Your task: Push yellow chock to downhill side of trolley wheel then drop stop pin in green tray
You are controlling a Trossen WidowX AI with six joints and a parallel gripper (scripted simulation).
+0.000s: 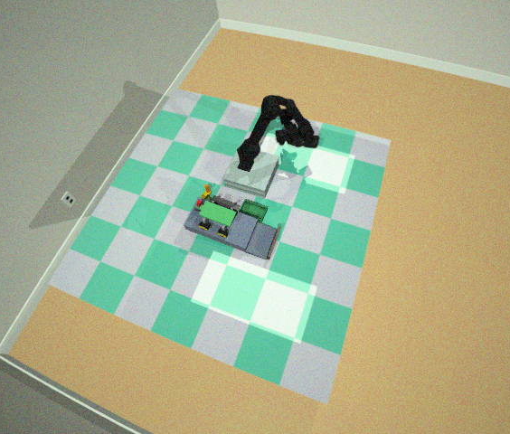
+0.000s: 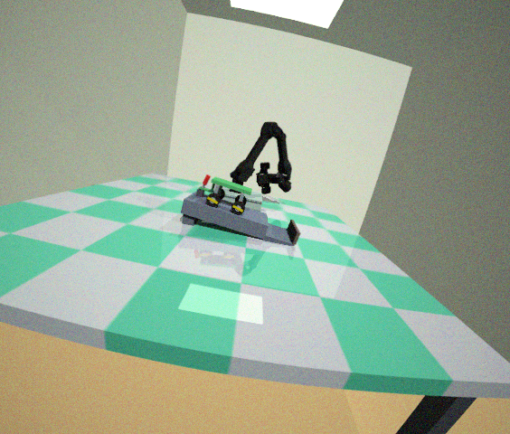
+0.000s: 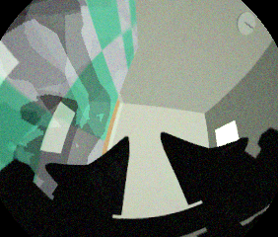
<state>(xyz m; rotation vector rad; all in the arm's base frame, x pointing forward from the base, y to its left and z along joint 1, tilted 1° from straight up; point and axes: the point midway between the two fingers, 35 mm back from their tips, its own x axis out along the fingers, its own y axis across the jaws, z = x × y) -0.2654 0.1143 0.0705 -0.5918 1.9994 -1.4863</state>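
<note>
The green-topped trolley (image 1: 218,213) (image 2: 231,185) stands on the upper part of the grey ramp (image 1: 247,230) (image 2: 250,224). The red-headed stop pin (image 1: 199,202) (image 2: 206,179) stands at its uphill end. The yellow chock (image 1: 205,193) with its orange handle is beyond the ramp's far side, near the pin; its base is too small to make out. The green tray (image 1: 253,211) lies beside the ramp's far side, downhill of the trolley. My gripper (image 3: 145,137) is partly open and empty, held raised behind and to the right of the ramp, well away from these things.
The arm's base stands on a pale block (image 1: 248,179) behind the ramp. A dark grey end board (image 1: 274,241) (image 2: 293,232) closes the ramp's downhill end. The wrist view shows the checkered table (image 3: 113,51) on the left, pale walls and a round clock (image 3: 246,23).
</note>
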